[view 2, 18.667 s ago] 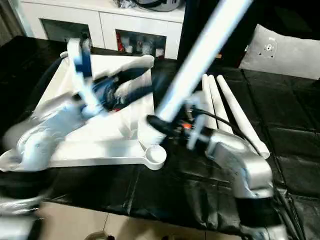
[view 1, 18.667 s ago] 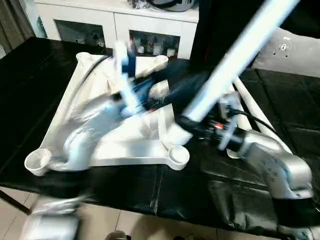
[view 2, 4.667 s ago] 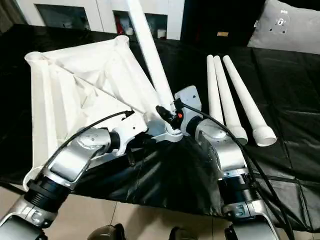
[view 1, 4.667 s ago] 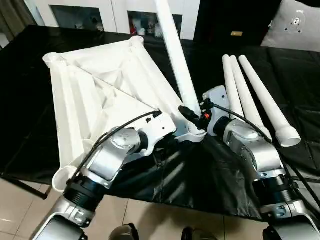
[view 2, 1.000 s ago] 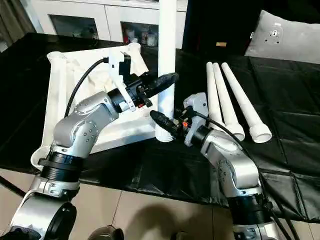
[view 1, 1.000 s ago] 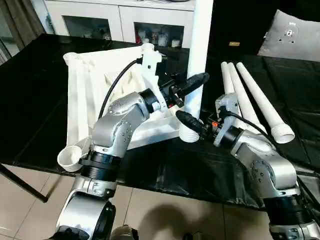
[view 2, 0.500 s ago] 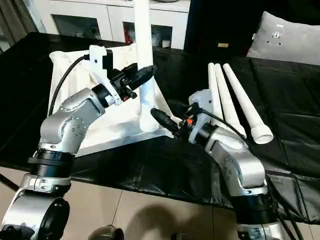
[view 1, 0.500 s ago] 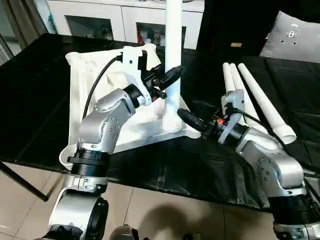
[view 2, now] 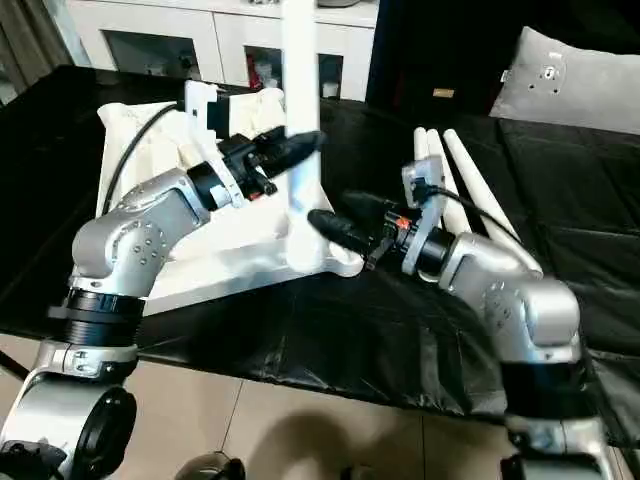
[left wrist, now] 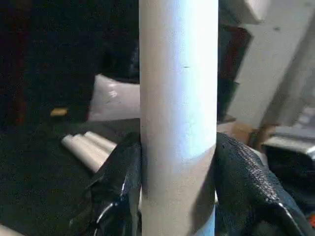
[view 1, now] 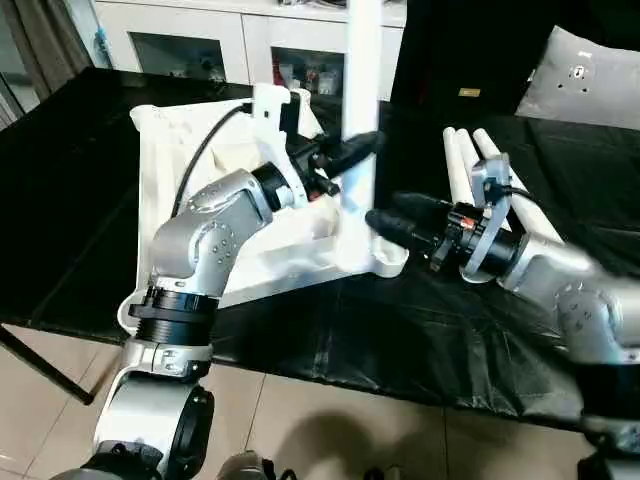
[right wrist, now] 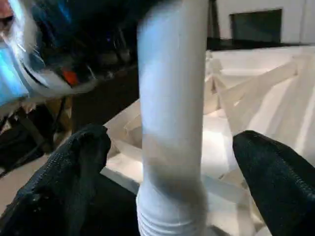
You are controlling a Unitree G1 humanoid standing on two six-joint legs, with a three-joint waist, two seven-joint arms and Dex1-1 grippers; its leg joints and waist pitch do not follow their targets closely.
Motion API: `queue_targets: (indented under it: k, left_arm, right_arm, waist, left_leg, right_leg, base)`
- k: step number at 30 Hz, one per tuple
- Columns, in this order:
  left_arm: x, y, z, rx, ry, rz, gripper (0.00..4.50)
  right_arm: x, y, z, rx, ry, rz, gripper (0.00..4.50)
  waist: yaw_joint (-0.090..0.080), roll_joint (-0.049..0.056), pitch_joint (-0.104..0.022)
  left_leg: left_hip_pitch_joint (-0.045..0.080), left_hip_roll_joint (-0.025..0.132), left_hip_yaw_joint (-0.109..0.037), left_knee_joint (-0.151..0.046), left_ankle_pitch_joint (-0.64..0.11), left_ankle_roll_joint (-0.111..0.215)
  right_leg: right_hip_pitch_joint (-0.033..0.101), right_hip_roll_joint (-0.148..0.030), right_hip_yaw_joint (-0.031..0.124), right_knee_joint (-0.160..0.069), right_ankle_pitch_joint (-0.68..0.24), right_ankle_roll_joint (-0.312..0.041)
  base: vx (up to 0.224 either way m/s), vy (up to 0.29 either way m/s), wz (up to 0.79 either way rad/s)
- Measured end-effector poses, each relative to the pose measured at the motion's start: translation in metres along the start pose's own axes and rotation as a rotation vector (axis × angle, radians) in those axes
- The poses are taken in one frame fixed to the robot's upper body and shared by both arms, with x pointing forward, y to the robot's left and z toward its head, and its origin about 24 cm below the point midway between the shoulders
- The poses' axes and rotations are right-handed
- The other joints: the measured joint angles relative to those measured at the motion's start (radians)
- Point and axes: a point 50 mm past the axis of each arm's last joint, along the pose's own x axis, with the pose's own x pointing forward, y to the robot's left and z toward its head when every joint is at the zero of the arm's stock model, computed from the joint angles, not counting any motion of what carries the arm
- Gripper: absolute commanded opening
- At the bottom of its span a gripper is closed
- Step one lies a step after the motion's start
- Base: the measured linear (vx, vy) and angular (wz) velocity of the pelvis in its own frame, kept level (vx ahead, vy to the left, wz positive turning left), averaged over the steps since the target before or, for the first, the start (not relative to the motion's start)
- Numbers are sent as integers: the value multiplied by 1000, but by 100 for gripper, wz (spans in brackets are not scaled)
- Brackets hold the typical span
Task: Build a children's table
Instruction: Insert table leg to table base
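Observation:
The children's table top (view 1: 190,215) lies ribbed side up on the black cover. One white leg (view 1: 361,90) is held upright beside its near right corner socket (view 1: 388,262). My left gripper (view 1: 352,150) is shut on this leg partway up; in the left wrist view its black fingers (left wrist: 120,191) press both sides of the leg (left wrist: 178,98). My right gripper (view 1: 400,218) is open just to the right of the leg's lower part. In the right wrist view its fingers (right wrist: 74,167) stand wide apart, clear of the leg (right wrist: 172,113). Three more legs (view 1: 470,165) lie side by side at the right.
The black table cover (view 1: 60,180) spans the whole table, its front edge close to me. A white cabinet (view 1: 225,40) stands behind the table and a grey cushion (view 1: 585,70) lies at the back right.
My right gripper has opened, let go of the leg's lower end and drawn back to the right. My left gripper has kept its hold on the upright leg.

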Motion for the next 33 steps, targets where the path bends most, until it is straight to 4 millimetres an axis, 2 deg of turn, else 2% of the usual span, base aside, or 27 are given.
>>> queue_targets:
  k: [4,5,8,10,14,25,27,33]
  left_arm:
    - [3,-7,1,37,24,-53,182]
    - [3,-9,1,57,41,-65,182]
    - [6,-17,1,96,63,-109,182]
    - [7,-19,0,108,72,-127,182]
    - [7,-22,3,124,72,-143,182]
    - [6,-23,3,124,85,-145,182]
    - [6,-23,3,127,86,-147,182]
    - [5,-23,3,131,96,-147,182]
  right_arm:
    - [5,3,-4,1,38,15,448]
    - [7,3,-5,-8,55,13,419]
    - [11,3,-6,-24,82,13,412]
    - [12,1,-5,-34,85,5,381]
    - [12,0,-5,-46,87,-1,362]
    - [15,2,-8,-42,95,24,272]
    - [16,3,-8,-38,94,28,240]
    - [19,5,-10,-33,97,39,201]
  waist:
    - [2,0,0]
    - [2,0,0]
    - [2,0,0]
    - [2,0,0]
    - [2,0,0]
    - [2,0,0]
    - [2,0,0]
    - [2,-1,0]
  left_leg:
    - [0,0,0,0,0,0]
    - [0,0,0,0,0,0]
    - [0,0,0,0,0,0]
    - [0,0,0,0,0,0]
    - [0,0,0,0,0,-1]
    - [0,0,0,0,0,-1]
    - [0,0,0,0,0,-1]
    - [0,0,0,0,1,-1]
  right_leg:
    - [0,0,0,0,0,0]
    - [0,0,0,0,0,0]
    - [0,0,0,0,0,0]
    - [0,0,0,0,0,0]
    - [0,0,0,0,0,0]
    - [0,0,0,0,0,0]
    - [0,0,0,0,0,0]
    - [0,0,0,0,0,0]
  base:
    - [0,0,0]
    - [0,0,0]
    - [0,0,0]
    - [0,0,0]
    - [0,0,0]
    - [0,0,0]
    - [0,0,0]
    - [0,0,0]
